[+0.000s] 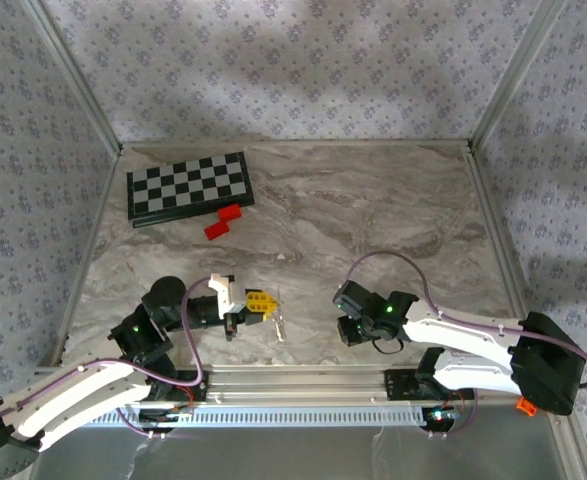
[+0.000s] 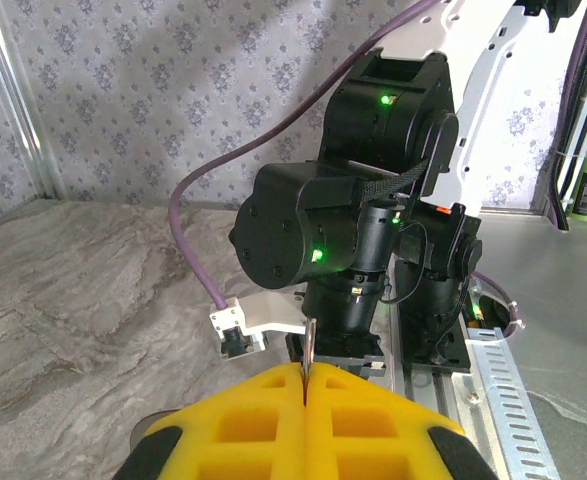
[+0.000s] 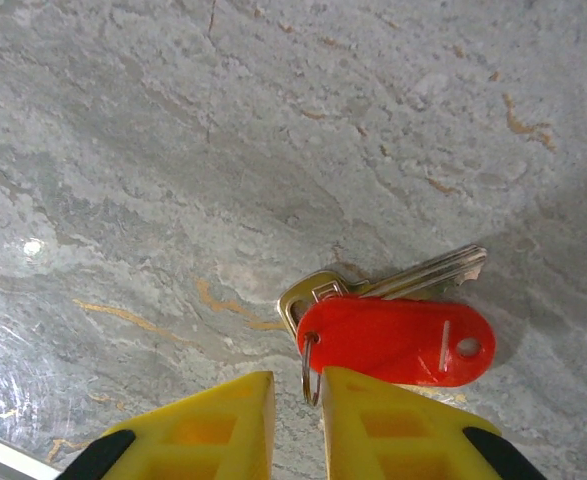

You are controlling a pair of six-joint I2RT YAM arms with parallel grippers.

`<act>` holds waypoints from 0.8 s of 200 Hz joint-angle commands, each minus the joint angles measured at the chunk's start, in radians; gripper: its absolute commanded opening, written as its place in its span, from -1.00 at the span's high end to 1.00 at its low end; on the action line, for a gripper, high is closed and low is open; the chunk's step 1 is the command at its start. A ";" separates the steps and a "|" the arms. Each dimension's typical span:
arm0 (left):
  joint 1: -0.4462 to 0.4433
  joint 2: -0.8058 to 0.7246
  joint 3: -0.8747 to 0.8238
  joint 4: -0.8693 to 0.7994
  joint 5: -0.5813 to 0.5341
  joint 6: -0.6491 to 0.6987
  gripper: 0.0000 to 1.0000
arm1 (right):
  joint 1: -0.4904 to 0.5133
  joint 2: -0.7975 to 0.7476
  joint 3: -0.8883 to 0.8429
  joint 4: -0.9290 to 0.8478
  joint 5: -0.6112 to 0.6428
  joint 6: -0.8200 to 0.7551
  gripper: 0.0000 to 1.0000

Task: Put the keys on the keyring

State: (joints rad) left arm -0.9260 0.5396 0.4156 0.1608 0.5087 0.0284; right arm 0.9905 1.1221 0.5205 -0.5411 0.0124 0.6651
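Fingertips of the right pincer (image 3: 297,385) stand a narrow gap apart around the keyring (image 3: 311,372), not clamping it. The ring joins a red tag (image 3: 393,340) and a key (image 3: 423,275) lying on the bench (image 3: 173,150). The left pincer (image 2: 306,385) is closed tight on a thin silvery sliver (image 2: 309,345).

Left end effector (image 2: 305,375): thin metal piece (image 2: 310,345) held between yellow fingers (image 2: 263,420), mostly sticking out past their tips. Key (image 3: 418,273) head partly under red tag (image 3: 393,340); small ring (image 3: 310,368) partly hidden by tag edge. Top view: silvery item (image 1: 280,326) too small to identify.
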 commanded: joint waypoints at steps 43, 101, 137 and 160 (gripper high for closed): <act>-0.007 -0.008 0.014 0.054 0.025 -0.001 1.00 | -0.007 0.025 0.018 -0.011 0.042 -0.027 0.66; -0.007 -0.009 0.014 0.054 0.025 -0.001 1.00 | -0.008 0.025 0.014 -0.002 0.049 -0.028 0.71; -0.007 -0.008 0.014 0.054 0.026 -0.004 1.00 | -0.008 0.030 0.013 0.008 0.049 -0.027 0.75; -0.007 -0.009 0.012 0.054 0.026 -0.002 1.00 | -0.007 0.025 0.012 0.008 0.049 -0.028 0.83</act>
State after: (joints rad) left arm -0.9260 0.5396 0.4156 0.1604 0.5087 0.0284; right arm 0.9859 1.1446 0.5205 -0.5293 0.0414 0.6449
